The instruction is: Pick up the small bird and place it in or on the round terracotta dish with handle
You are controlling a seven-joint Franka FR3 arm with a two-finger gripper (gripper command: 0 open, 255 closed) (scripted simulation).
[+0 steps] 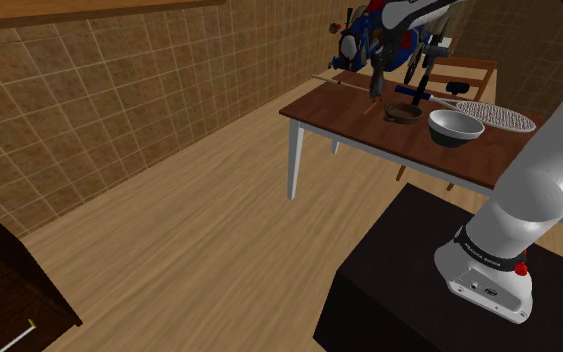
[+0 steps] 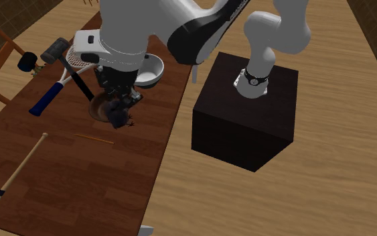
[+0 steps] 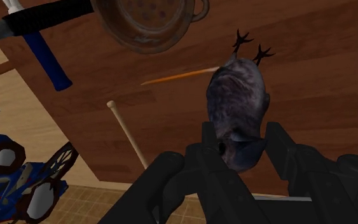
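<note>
Gripper is over the brown table. Fingers pinch the small grey bird at one end, its feet at the far end. The bird is just beside the round brown dish, not in it; contact with the tabletop cannot be told. The dish sits mid-table, near the white bowl at the stand-side edge. A thin orange stick lies by the bird's feet.

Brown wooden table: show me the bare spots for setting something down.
Free: the wide stretch of brown wooden table between the long pale stick, the thin orange stick and the edge. Crowded: around the round brown handled dish, white bowl and blue-handled racket.
</note>
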